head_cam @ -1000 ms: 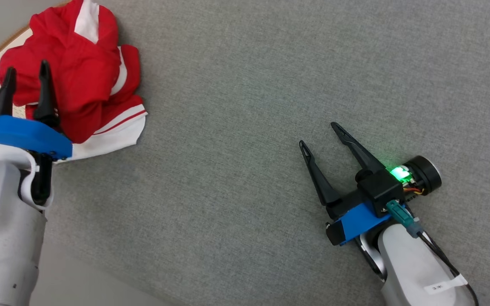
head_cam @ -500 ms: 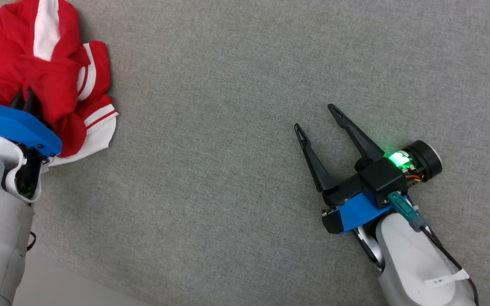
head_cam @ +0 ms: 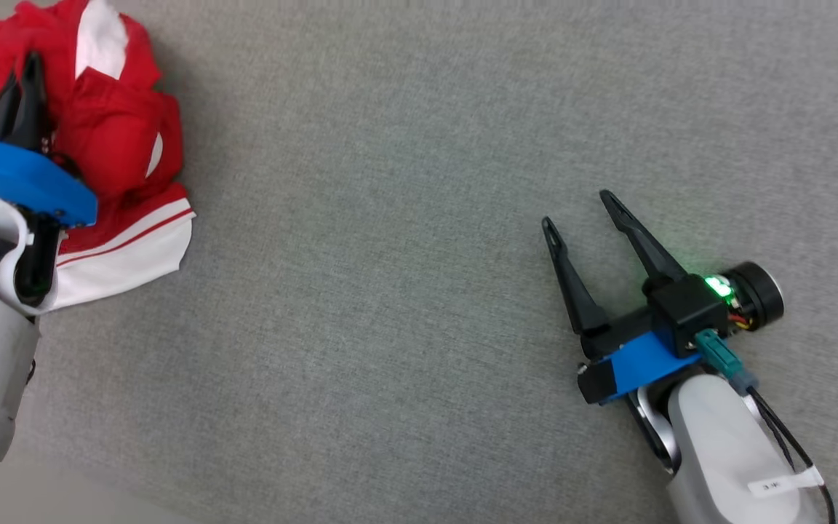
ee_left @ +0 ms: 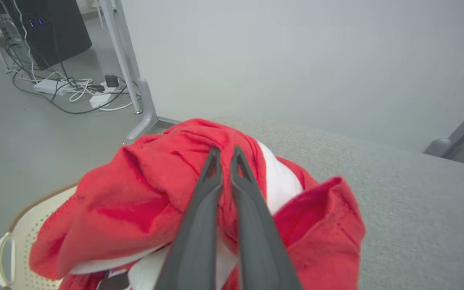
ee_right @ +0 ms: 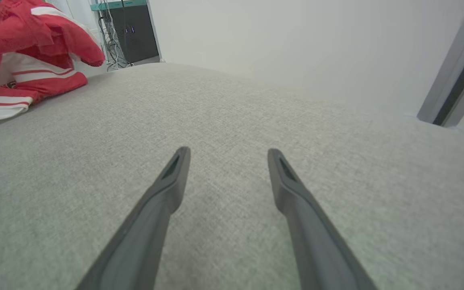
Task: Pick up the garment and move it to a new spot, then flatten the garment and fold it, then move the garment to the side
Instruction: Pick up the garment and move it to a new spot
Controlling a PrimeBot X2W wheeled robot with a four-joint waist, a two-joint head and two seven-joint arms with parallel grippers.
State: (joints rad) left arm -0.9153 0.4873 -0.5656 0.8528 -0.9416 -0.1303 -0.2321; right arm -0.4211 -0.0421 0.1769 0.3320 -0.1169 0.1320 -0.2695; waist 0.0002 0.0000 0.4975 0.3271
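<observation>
There are one garment [head_cam: 113, 138], two hands (left hand [head_cam: 24, 69], right hand [head_cam: 577, 209]) and perhaps one basket [ee_left: 18, 245].

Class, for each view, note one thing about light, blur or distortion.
Head view: a green lamp glows behind the right claw; left wrist view: the red garment looks soft near the lens; right wrist view: the grey table bulges: wide-angle distortion.

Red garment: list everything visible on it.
The garment is soft red fabric with white panels and a white hem edged with red stripes. It sits crumpled in a heap at the left end of the grey cloth surface. Its striped hem lies flat on that surface, and its far side drapes over a cream perforated basket. The left tool is shut on a raised red fold near its top.
</observation>
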